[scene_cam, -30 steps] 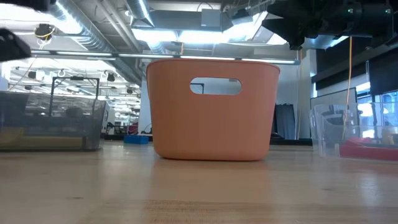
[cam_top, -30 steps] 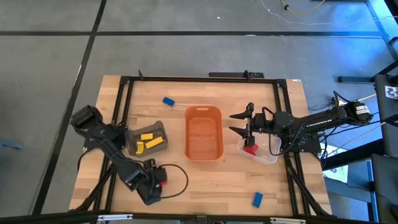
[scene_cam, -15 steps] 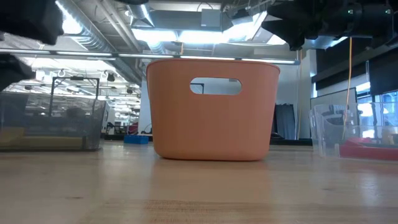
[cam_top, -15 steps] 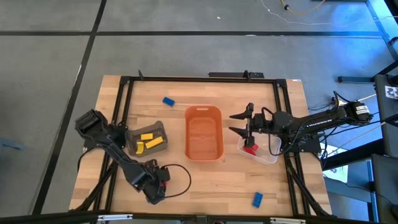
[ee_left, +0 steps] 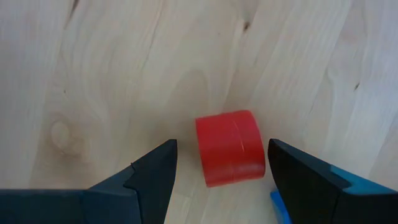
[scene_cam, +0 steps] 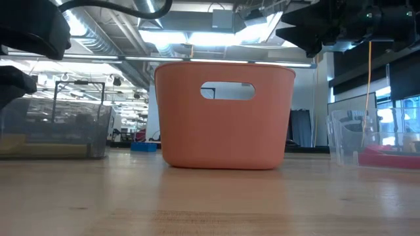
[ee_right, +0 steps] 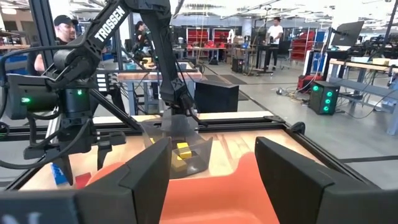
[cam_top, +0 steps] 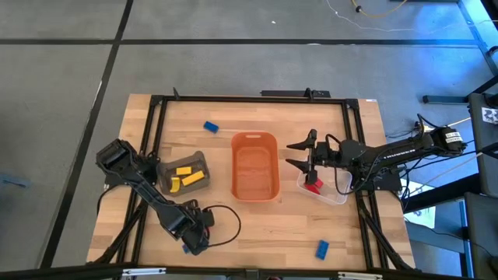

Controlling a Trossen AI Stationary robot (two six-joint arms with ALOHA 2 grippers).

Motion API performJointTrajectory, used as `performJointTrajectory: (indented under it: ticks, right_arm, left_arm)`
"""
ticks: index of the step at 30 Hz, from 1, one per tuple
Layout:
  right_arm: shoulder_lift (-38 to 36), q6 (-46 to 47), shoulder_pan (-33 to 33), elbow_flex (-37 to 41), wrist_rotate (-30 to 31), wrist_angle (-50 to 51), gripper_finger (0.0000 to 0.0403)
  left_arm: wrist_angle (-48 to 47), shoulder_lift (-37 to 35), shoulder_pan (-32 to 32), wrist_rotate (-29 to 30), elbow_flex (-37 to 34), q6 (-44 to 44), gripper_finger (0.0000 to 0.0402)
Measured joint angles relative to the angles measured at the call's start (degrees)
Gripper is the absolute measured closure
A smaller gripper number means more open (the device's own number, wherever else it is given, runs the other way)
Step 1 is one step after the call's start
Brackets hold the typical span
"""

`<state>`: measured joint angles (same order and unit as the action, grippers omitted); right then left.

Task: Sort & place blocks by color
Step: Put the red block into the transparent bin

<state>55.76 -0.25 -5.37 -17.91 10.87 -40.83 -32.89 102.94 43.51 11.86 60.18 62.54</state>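
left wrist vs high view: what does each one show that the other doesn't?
Left wrist only: a red block lying on bare wood between the open left gripper fingers, untouched, with a blue block's edge beside it.

High only: the orange tub, yellow blocks in the dark bin, red blocks in the clear bin under the open right gripper, two loose blue blocks.

Both: the left gripper low over the wooden table.

From overhead my left gripper (cam_top: 194, 237) at seven o'clock covers the red block (ee_left: 231, 147), the blue block (ee_left: 281, 208) beside it is cut off at the wrist picture's edge, and the orange tub (scene_cam: 224, 115) hides its empty inside at table height.
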Motion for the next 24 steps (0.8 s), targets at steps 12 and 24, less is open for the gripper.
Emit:
performJointTrajectory:
  ticks: [12,24]
  right_arm:
    - [0.0,0.0,0.0,0.0,0.0,0.9,0.0168]
    - [0.0,0.2,0.0,0.0,0.0,1.8,0.0168]
  left_arm:
    - [0.0,0.0,-0.3,0.7,-0.1,0.1,0.0158]
    - [0.0,0.0,-0.3,0.7,-0.1,0.1,0.0158]
